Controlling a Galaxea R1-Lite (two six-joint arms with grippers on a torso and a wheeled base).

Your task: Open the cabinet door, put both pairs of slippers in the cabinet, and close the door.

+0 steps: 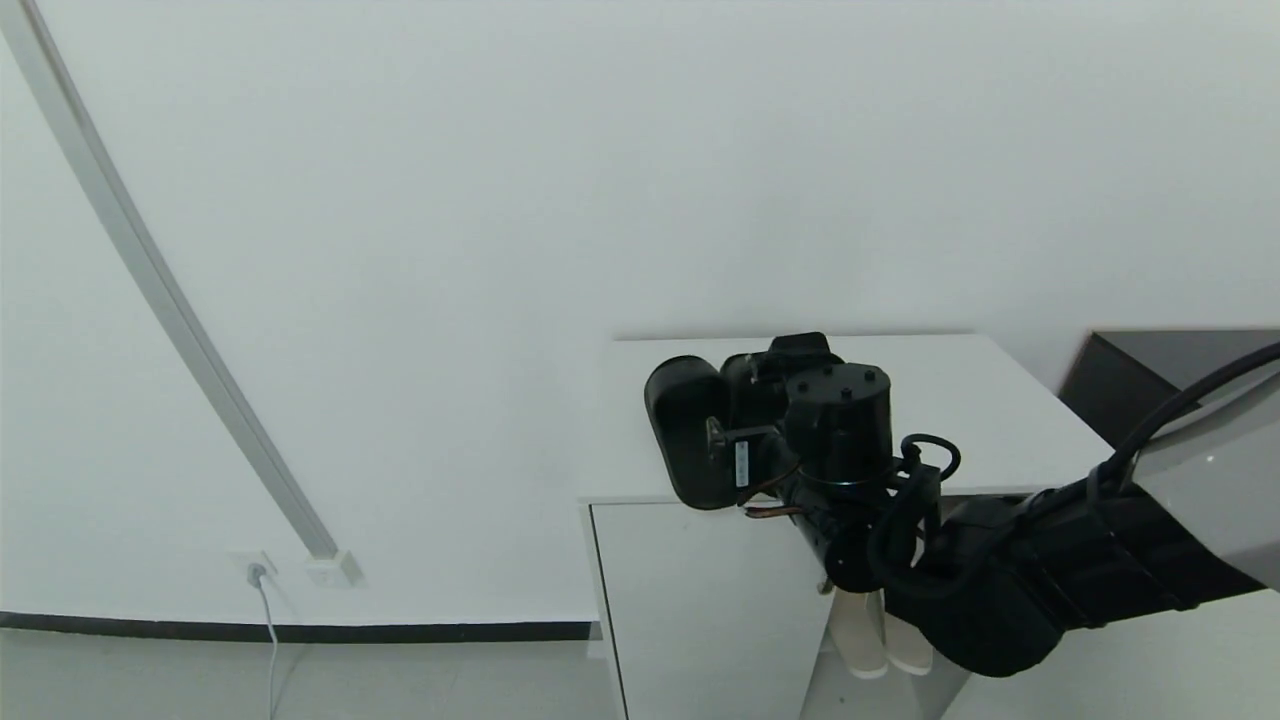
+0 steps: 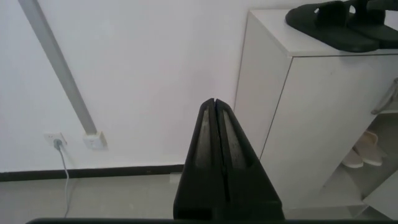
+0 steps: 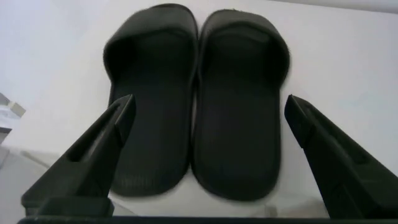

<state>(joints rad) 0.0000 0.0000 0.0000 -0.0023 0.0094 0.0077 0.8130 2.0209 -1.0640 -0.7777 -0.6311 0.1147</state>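
Note:
A pair of black slippers [image 3: 239,124] lies side by side on top of the white cabinet [image 1: 1000,400]; one slipper [image 1: 685,430] pokes out from under my right arm's wrist [image 1: 840,420]. My right gripper [image 3: 210,106] is open just above the pair, one finger outside each slipper, touching neither. Lower down, a pair of white slippers [image 1: 885,640] stands inside the cabinet on a shelf, to the right of its white front panel [image 2: 329,124]. My left gripper [image 2: 214,102] is shut on nothing, out in front of the cabinet's left side. The black slippers [image 2: 342,22] also show there.
A grey conduit strip [image 1: 170,300] runs slantwise down the white wall to a socket with a cable [image 1: 255,572]. A dark piece of furniture [image 1: 1150,370] stands right of the cabinet. Bare floor [image 1: 300,680] lies left of the cabinet.

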